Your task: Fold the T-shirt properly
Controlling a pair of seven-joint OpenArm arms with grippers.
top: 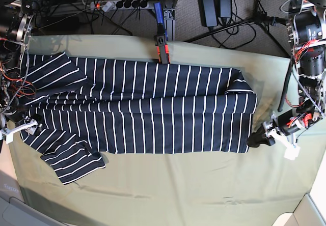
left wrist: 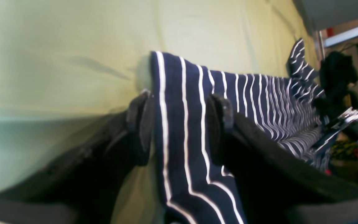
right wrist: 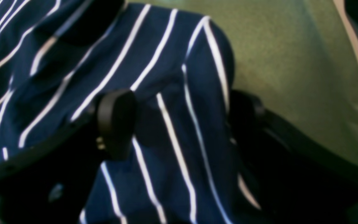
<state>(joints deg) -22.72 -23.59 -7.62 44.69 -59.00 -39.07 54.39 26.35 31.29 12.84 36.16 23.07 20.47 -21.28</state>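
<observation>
The T-shirt [top: 153,109], dark navy with thin white stripes, lies stretched sideways across the table, doubled over lengthwise, with one sleeve at the near left. At its near right corner, my left gripper [top: 257,138] stands open. In the left wrist view the left gripper [left wrist: 180,119] has a band of T-shirt [left wrist: 259,93] fabric running between its two fingers. My right gripper [top: 25,125] is at the shirt's left edge. The right wrist view shows the right gripper [right wrist: 179,115] wide open, its fingers astride a rounded fold of the T-shirt [right wrist: 154,56].
A pale green cloth [top: 178,185] covers the table. A red and black clamp [top: 162,48] sits at the far edge, touching the shirt's far side. Behind the table are a power strip [top: 122,4] and cables. Both arm bases stand at the table's left and right ends.
</observation>
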